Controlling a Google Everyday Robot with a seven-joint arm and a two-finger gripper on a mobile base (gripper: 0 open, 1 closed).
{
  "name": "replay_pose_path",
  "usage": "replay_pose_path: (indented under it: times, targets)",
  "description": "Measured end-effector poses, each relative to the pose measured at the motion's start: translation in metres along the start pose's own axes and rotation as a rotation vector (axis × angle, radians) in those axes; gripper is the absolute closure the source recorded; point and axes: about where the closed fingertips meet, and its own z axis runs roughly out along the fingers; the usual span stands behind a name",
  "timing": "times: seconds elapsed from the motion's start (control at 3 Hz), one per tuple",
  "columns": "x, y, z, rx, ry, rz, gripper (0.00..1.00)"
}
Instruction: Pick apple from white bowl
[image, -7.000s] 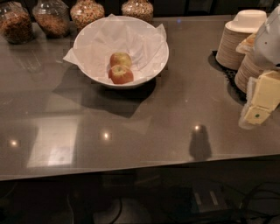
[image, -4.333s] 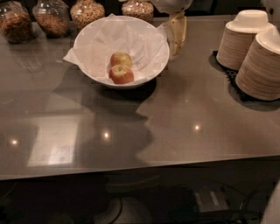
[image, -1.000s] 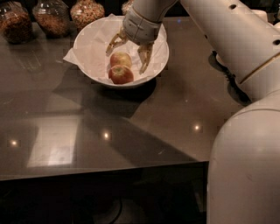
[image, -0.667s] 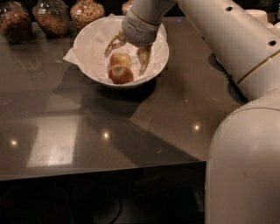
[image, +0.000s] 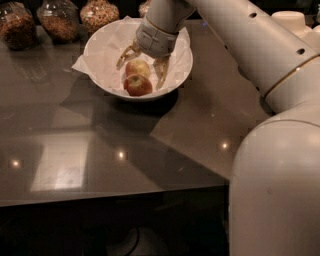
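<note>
The white bowl with a crumpled paper liner stands at the back middle of the dark table. Two apples lie in it. The deep red apple is at the front. A paler yellow-green apple sits just behind it, touching it. My gripper reaches down into the bowl from behind, open. Its fingers straddle the paler apple, one on each side. The red apple lies just in front of the fingertips and is not held.
Glass jars of snacks line the back left edge. Stacked beige paper bowls stand at the back right, partly behind my arm. The arm spans the right side of the view. The table's front edge runs across below.
The gripper has sunk a little lower into the bowl around the apples. The apples have not moved.
</note>
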Motion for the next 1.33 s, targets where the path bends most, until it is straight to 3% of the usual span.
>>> replay_pose_path:
  times: [1.33]
  targets:
    - [0.006,-0.003,0.035,-0.037,-0.031,-0.083,0.24]
